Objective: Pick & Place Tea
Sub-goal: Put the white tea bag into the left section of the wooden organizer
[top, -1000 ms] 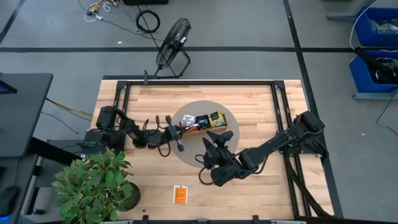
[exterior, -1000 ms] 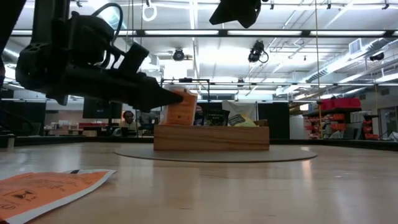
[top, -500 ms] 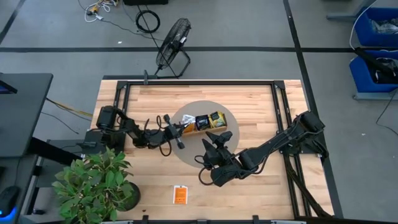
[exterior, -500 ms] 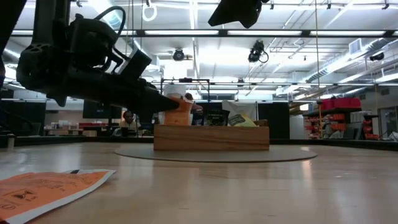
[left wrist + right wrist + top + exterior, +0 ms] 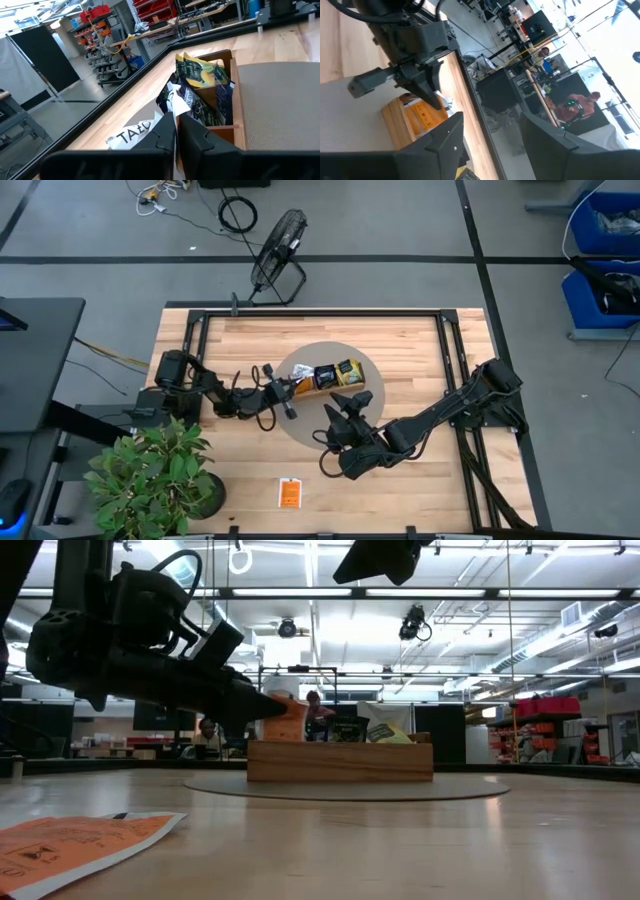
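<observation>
My left gripper is at the end of the wooden tray, fingers pinched nearly together on a white packet that's right at the tray's end slot. The tray sits on the round grey mat mid-table, with dark blue packets and yellow-green packets standing in it. My right gripper hangs just beside the tray, fingers half open, holding nothing. 1 orange packet lies flat on the table near the front edge.

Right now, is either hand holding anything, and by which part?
The left hand pinches a tea packet by its edge at the end of the wooden tray. The right hand holds nothing; it stands open beside the tray.
</observation>
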